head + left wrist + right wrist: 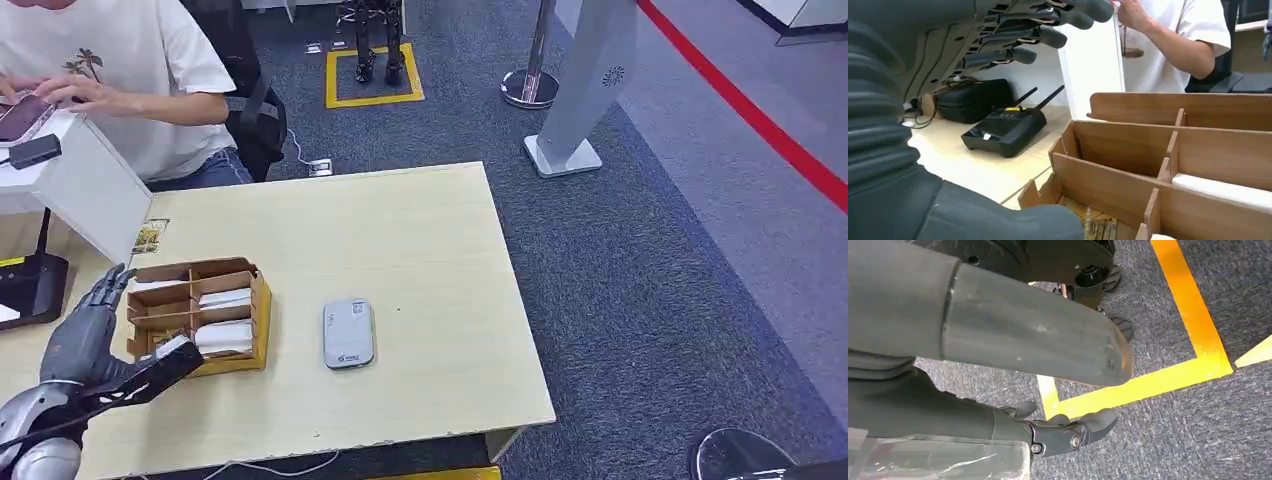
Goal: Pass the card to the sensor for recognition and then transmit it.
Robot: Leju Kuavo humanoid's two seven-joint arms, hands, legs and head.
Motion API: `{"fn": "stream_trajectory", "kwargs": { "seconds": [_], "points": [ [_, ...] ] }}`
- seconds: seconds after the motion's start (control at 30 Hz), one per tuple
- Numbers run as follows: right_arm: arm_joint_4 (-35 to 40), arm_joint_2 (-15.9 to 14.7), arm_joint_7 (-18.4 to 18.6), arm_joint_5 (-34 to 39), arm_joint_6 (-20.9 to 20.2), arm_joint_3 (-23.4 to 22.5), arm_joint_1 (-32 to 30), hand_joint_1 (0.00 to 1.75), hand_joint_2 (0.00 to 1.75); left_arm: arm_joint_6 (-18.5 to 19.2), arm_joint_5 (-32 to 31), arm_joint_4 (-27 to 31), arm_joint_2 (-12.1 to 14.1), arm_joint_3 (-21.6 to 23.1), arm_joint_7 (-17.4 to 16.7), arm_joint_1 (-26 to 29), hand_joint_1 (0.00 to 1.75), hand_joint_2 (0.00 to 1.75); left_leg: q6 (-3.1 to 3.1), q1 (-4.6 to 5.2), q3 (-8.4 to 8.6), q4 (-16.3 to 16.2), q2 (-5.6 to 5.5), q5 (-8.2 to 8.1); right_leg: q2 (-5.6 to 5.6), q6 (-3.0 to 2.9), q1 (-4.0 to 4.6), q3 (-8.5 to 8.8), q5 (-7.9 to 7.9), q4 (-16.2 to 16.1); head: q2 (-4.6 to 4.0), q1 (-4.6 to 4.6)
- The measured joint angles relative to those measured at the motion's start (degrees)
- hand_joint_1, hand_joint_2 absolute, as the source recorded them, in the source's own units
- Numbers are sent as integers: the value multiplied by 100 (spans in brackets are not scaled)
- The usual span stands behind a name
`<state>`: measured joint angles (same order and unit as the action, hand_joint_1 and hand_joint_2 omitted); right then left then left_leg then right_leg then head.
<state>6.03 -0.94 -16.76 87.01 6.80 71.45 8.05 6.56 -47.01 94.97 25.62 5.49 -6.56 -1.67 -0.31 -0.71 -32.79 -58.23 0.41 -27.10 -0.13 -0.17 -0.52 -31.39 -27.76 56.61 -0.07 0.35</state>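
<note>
The left hand [88,335] is hovering at the left side of the box [262,315], its fingers [1048,36] spread wide apart and holding nothing. In the head view its dark thumb is reaching over the box's near left corner; whether it is touching the wood I cannot tell. The box is sitting on the counter [440,240], divided into compartments. White cards [224,337] are lying stacked in the compartments on the side toward the sensor [348,333], one stack nearer the robot and one [224,297] behind it. The left wrist view is showing a yellowish printed card [1095,227] lying flat in a near compartment.

The sensor, a grey flat device with rounded corners, is lying on the counter just to the right of the box, apart from it.

The right hand [1068,432] is hanging beside the robot over grey carpet marked with yellow tape [1148,382]. Its fingers are stretched out open and holding nothing.

A person [130,80] in a white shirt is sitting at the far left corner of the counter, hands busy over a device there. A white panel [95,190] is standing between the person and the box. A black remote controller with two antennas is sitting on the counter to the left of the box.
</note>
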Motion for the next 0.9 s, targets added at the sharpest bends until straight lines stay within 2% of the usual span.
{"fn": "stream_trajectory", "kwargs": {
  "seconds": [0.33,0.53,0.7,0.9],
  "points": [
    [0,-9,-26,-2,7,0,-12,0,0,-149,-4,147,61,11,-133,235,0,175,0,0,-2,1,1,-1,1,0,0,0,-1,0,0,0],
    [0,-17,-59,-2,20,-112,-74,0,0,-608,-363,654,20,-79,-206,899,0,175,1,1,-3,1,0,-3,0,1,0,-1,-8,-2,0,0],
    [-2,-20,-33,-2,87,-203,-94,0,0,-678,-503,993,-59,-157,-223,1285,0,175,0,1,-4,1,-2,-4,-3,0,0,0,-9,-2,0,0],
    [-2,-22,-37,-2,79,-245,-103,0,0,-686,-542,1126,-133,-212,-223,1458,0,175,0,0,-3,1,-3,-3,-5,0,0,1,-8,-1,0,0]
  ]
}}
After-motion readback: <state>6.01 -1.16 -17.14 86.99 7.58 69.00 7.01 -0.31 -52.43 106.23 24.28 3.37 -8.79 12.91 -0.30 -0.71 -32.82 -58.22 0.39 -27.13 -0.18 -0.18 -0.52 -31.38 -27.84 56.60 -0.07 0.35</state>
